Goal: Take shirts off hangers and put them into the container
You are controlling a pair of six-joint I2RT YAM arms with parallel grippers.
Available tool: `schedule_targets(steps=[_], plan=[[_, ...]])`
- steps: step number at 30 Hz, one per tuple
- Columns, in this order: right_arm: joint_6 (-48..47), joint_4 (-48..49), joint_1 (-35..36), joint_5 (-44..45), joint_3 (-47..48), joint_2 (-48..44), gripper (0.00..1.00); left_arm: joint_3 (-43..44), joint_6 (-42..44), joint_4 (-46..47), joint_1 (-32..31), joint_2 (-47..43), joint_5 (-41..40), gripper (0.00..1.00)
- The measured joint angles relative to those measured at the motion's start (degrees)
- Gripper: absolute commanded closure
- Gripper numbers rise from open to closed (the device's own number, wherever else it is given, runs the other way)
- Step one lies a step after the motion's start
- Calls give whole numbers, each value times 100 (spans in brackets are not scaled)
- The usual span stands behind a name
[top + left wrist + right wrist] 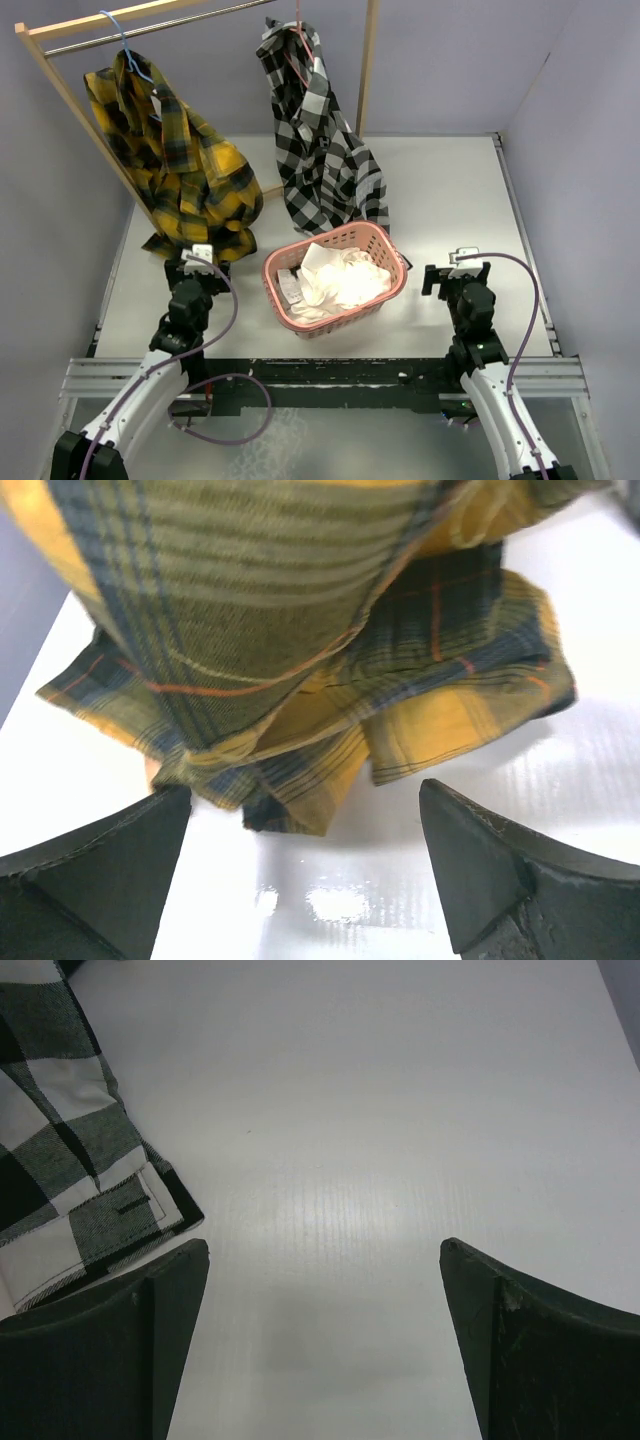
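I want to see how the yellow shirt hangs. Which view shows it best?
The top external view: the whole yellow shirt shows, on its blue hanger. The left wrist view shows only its hem; the right wrist view, none.

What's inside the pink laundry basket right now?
A crumpled white cloth fills the pink basket. The cloth covers the basket's bottom, so anything beneath is hidden.

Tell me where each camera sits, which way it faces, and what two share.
Top external: overhead behind left arm and right arm, both visible, looking down on table, yellow shirt, checked shirt, basket.
Left wrist: on left arm, facing yellow shirt's bottom; open jaws below.
Right wrist: on right arm, facing table, checked shirt's edge; open jaws below.
Shared: top and left wrist show yellow shirt.
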Motion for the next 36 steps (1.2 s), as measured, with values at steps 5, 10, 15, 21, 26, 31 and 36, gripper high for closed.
schedule_targets(steps=[5, 10, 15, 21, 26, 31, 36], plan=[[0, 0, 0, 0, 0, 0, 0, 0, -236, -63, 13, -22, -566, 1], [0, 0, 0, 0, 0, 0, 0, 0, -302, 9, 20, 20, -787, 1], [2, 0, 0, 0, 0, 0, 0, 0, -302, 17, 24, 24, -828, 1], [0, 0, 0, 0, 0, 0, 0, 0, -302, 24, 24, 22, -831, 1], [0, 0, 0, 0, 0, 0, 0, 2, -227, 20, 24, 20, -638, 1], [2, 0, 0, 0, 0, 0, 0, 518, 39, -789, 31, -63, 407, 1], [0, 0, 0, 0, 0, 0, 0, 3091, -1451, -2538, 31, 382, 623, 1]])
